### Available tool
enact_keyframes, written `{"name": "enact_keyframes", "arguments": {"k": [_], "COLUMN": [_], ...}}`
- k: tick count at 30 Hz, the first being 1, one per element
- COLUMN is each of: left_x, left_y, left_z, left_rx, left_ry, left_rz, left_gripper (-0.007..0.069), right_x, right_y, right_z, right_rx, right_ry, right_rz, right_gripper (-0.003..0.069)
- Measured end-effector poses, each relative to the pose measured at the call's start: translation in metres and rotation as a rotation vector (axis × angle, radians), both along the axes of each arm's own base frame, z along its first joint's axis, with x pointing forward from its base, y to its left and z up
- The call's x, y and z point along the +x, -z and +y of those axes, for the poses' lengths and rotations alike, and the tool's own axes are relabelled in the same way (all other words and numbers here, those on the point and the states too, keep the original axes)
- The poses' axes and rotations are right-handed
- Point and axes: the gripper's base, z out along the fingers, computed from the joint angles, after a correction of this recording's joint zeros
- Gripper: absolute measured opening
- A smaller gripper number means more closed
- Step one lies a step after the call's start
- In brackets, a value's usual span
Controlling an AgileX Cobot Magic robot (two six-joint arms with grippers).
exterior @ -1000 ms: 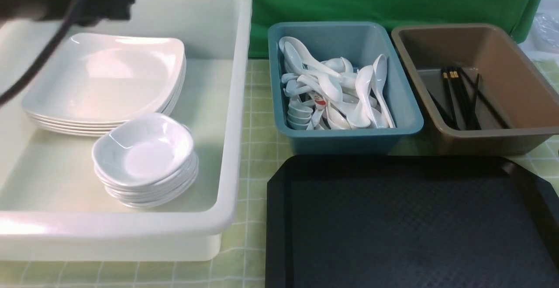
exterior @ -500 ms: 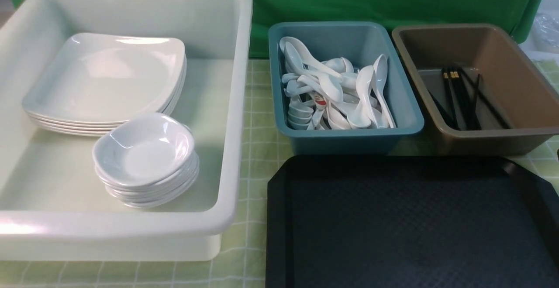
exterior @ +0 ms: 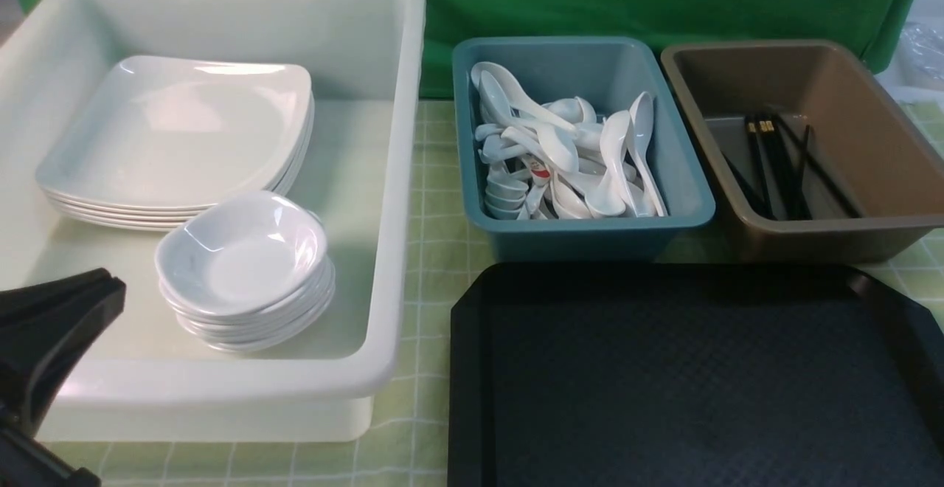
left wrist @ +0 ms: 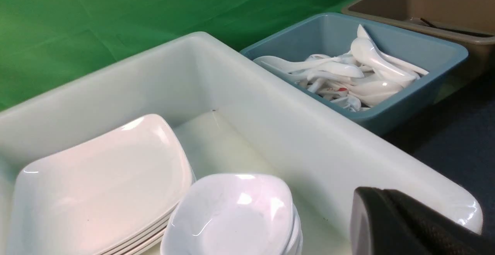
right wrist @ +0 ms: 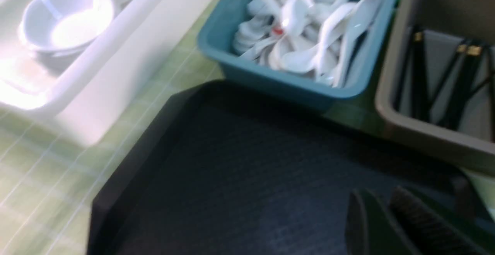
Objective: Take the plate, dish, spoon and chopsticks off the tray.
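The black tray (exterior: 686, 384) lies at the front right with nothing on it. A plate (exterior: 177, 133) tops a stack in the white tub, and a dish (exterior: 243, 258) tops a smaller stack in front of it. Spoons (exterior: 560, 155) fill the teal bin. Chopsticks (exterior: 774, 162) lie in the brown bin. My left gripper (exterior: 103, 288) is shut and empty at the tub's near left corner, beside the dish stack (left wrist: 232, 212). My right gripper (right wrist: 377, 195) hovers over the tray's right part (right wrist: 232, 170), holding nothing. It is blurred, so its jaw gap is unclear.
The white tub (exterior: 398, 177) takes up the left half of the table. The teal bin (exterior: 590, 240) and the brown bin (exterior: 833, 240) stand side by side behind the tray. A green checked cloth (exterior: 435, 251) covers the table, and a green curtain hangs behind.
My left arm was at the top left a second ago, then left the front view. Its gripper now shows at the lower left by the tub's front. The tableware has not moved.
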Motion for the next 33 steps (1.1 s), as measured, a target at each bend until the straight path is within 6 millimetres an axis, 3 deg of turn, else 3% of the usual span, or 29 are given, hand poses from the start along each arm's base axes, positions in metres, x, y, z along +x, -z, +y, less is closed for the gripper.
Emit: {"name": "enact_keyframes", "arguments": {"k": [4,7,9,10,12,17,22,26,33], "left_x": [0.000,0.000,0.000,0.000,0.000,0.000,0.000,-0.001,0.000], "left_y": [0.000,0.000,0.000,0.000,0.000,0.000,0.000,0.000,0.000], "left_z": [0.000,0.000,0.000,0.000,0.000,0.000,0.000,0.000,0.000], "left_rx": [0.001,0.001,0.001,0.001,0.001,0.001,0.001,0.004,0.008], "left_ry": [0.002,0.002,0.002,0.002,0.003,0.003,0.003,0.004,0.003], "left_rz": [0.002,0.001,0.001,0.001,0.002,0.002,0.003,0.002,0.001], "left_gripper": [0.0010,0.0010,0.0010,0.0010,0.0010,0.0010,0.0010,0.0010,0.0010], "right_x": [-0.008,-0.017,-0.020,-0.020,-0.023,-0.031,-0.038,-0.042,-0.042], "right_y": [0.019,0.042,0.079,0.081,0.132,0.195,0.207,0.216,0.219], "right_z": [-0.017,-0.025,-0.030,-0.030,-0.034,-0.037,-0.038,-0.039,-0.039], "right_rx": [0.002,0.020,0.034,0.041,0.067,0.078,0.083,0.058,0.063], "right_ry": [0.126,0.186,0.243,0.254,0.318,0.361,0.367,0.372,0.378], "right_rz": [-0.203,-0.303,-0.330,-0.340,-0.327,-0.323,-0.336,-0.238,-0.211], "right_gripper": [0.0115,0.0058,0.0024,0.0022,0.0018,0.0018,0.0018,0.0018,0.0022]}}
